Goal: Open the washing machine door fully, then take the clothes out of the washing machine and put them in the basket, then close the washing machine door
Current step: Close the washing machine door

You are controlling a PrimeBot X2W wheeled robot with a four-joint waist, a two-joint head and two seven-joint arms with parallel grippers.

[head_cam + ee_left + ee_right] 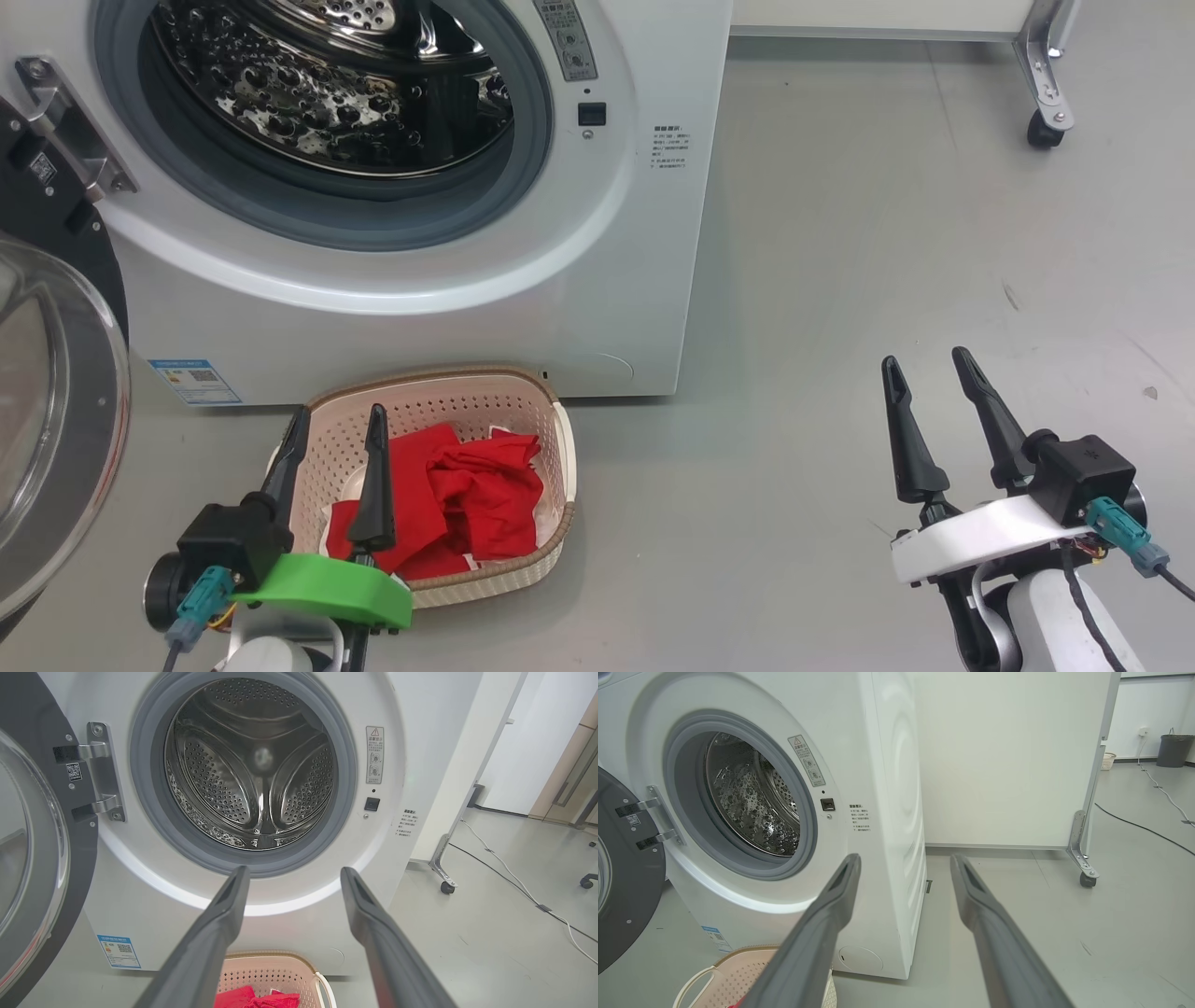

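Grey floor [887, 233] takes up the right half of the head view. The washing machine [597, 308] stands at the upper left, its round port uncovered and the dimpled steel drum [327, 103] showing inside. The washing machine door [56, 401] hangs swung open at the left edge, its glass bulge turned toward the camera. A blue label [194, 381] sits on the machine's lower left corner. Just in front of the machine's base, at the lower centre-left, sits the basket [523, 392]. The clothes [476, 495] lie crumpled inside it, red with bits of white trim. The left gripper [339, 411] is at the lower left, over the basket's left side, with its two fingers spread apart and gripping nothing. The right gripper [924, 358] is at the lower right over bare floor, well apart from the basket, and is likewise spread and empty.

The left wrist view looks straight into the drum between the spread fingers. The door's metal hinge [105, 772] is at the upper left, and the door's black ring runs down the left edge. The basket's rim and a patch of red cloth show at the bottom centre. A cable [514, 877] trails across the floor at the right.

The right wrist view shows the machine at an angle on the left, with the open port and the door at the left edge. The basket's rim is at the lower left, beside the spread fingers. A white panel [1008, 756] on casters stands behind, and a dark bin [1174, 749] sits at the upper right.
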